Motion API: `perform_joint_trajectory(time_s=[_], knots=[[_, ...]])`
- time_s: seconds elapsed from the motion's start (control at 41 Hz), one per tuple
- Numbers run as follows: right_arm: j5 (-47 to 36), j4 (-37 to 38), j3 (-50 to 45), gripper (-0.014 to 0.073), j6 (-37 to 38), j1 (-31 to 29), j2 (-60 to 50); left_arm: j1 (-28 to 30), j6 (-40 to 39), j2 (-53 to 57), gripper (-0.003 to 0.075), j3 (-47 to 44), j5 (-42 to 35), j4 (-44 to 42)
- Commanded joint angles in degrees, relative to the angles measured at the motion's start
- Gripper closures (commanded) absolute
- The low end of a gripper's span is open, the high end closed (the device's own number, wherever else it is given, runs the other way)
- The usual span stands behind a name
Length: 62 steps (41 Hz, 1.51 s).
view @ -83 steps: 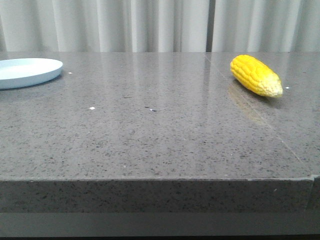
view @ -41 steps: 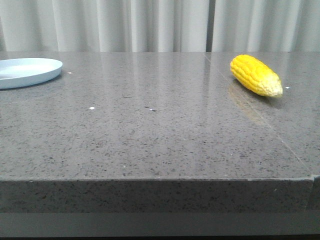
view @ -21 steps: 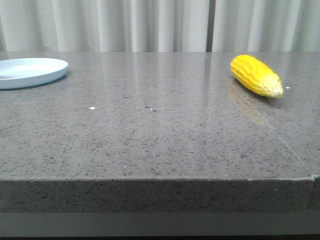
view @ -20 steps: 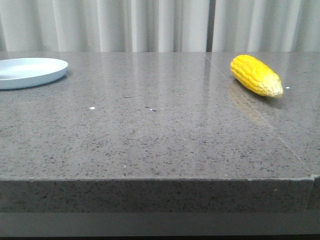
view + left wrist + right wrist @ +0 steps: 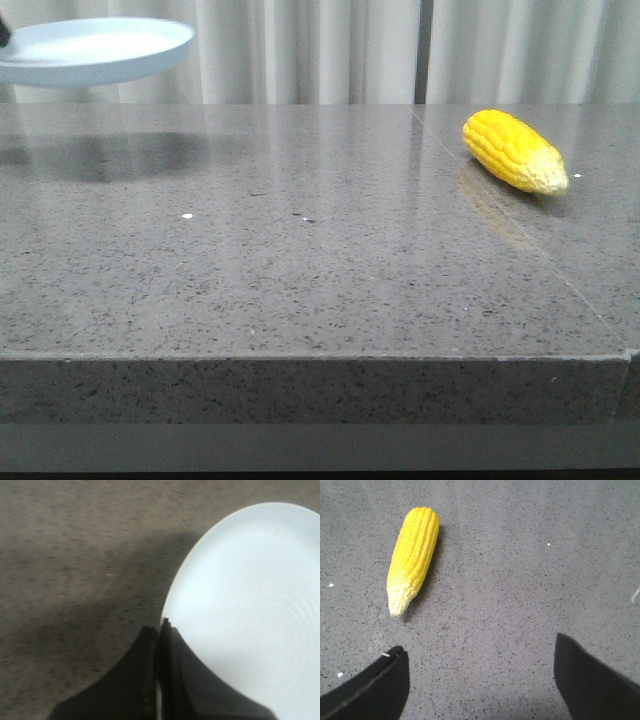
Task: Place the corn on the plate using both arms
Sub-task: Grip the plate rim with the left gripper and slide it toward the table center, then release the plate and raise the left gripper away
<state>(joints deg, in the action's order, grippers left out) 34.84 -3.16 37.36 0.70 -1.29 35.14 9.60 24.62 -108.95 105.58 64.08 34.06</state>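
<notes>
The pale blue-white plate (image 5: 95,50) hangs in the air above the table's far left, casting a shadow on the top. My left gripper (image 5: 161,627) is shut on the plate's rim (image 5: 172,590); in the front view only a dark bit of it shows at the left edge. The yellow corn (image 5: 513,150) lies on the table at the far right, pale tip toward the right. In the right wrist view the corn (image 5: 413,555) lies flat, apart from my right gripper (image 5: 480,652), which is open and empty above the bare table.
The dark speckled stone table (image 5: 320,260) has its front edge near the camera and a seam (image 5: 520,235) running along its right side. Pale curtains (image 5: 330,50) hang behind it.
The plate first slid slightly right on the table, then rose off it and moved right; it is now held in the air. The corn has not moved.
</notes>
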Motion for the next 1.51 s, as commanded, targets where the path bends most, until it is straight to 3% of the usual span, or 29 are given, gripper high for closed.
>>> perform_joint_trajectory(time_s=[0.0, 0.439, 0.878, 0.927, 1.0, 1.122, 1.195, 1.488], knots=[[-4.33, -0.22, 1.85, -0.0020, -0.40, 0.10, 0.33, -4.28, 0.69, 4.18, 0.0741, 1.89, -0.40, 3.45], [-4.28, -0.22, 1.85, -0.0020, -0.40, 0.10, 0.33, -21.70, 0.69, 0.73, 0.0741, 0.57, 2.12, -0.57], [-4.28, -0.22, 1.85, -0.0020, -0.40, 0.10, 0.33, -23.89, 0.69, -4.56, 0.0737, 0.47, 2.73, -4.33], [-4.28, -0.22, 1.85, -0.0020, -0.40, 0.10, 0.33, -23.89, 0.69, -4.56, 0.0717, 0.47, 2.85, -4.33], [-4.28, -0.22, 1.85, -0.0020, -0.40, 0.10, 0.33, -23.89, 0.69, -4.56, 0.0623, 0.47, 3.13, -4.33], [-4.28, -0.22, 1.85, -0.0020, -0.40, 0.10, 0.33, -23.89, 0.69, -4.33, 0.0372, 0.62, 3.92, -4.74], [-4.28, -0.22, 1.85, -0.0020, -0.40, 0.10, 0.33, -23.89, 0.69, -3.49, 0.0283, 1.25, 4.61, -6.22], [-4.28, -0.22, 1.85, -0.0020, -0.40, 0.10, 0.33, -26.08, -4.26, 6.78, 0.0261, 2.43, 4.86, -18.58]])
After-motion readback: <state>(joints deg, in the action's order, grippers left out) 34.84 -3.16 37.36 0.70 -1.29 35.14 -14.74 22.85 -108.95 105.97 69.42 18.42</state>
